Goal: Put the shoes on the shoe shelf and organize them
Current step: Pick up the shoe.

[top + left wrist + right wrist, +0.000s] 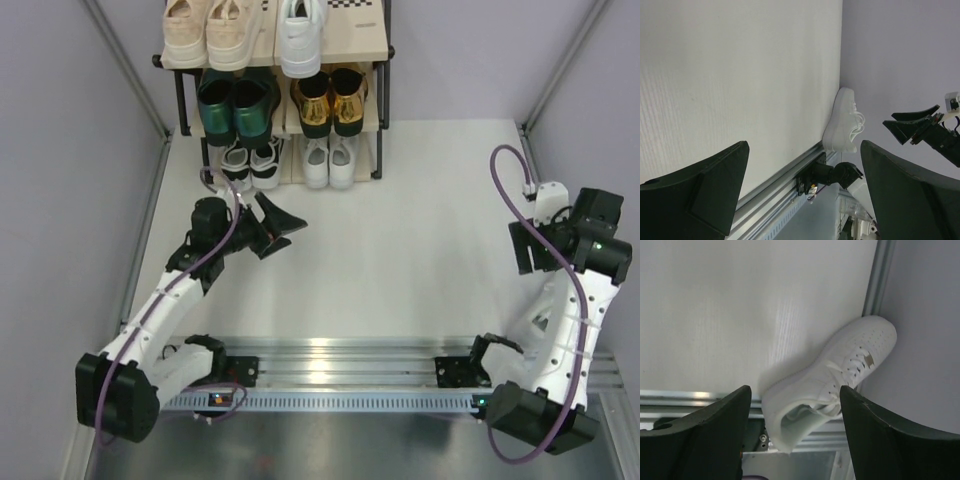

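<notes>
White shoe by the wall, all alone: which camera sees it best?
The right wrist view: the white shoe fills the middle, laces and all. The left wrist view shows it small and far off. In the top view I can't find it; the right arm seems to cover it.

Bright, even, diffuse light falls from above, so shadows stay soft. In the top view a glare patch whitens the metal rail [325, 352] well behind both tools, near the arm bases. Just ahead of the right gripper [795, 390], the white sneaker [835, 380] throws a soft grey shadow onto the table [715, 300]. Each wrist view renders its own fingers [695, 195] as dark, slightly blurred, nearly featureless masses along the lower edge, while the surfaces beyond them look sharper
</notes>
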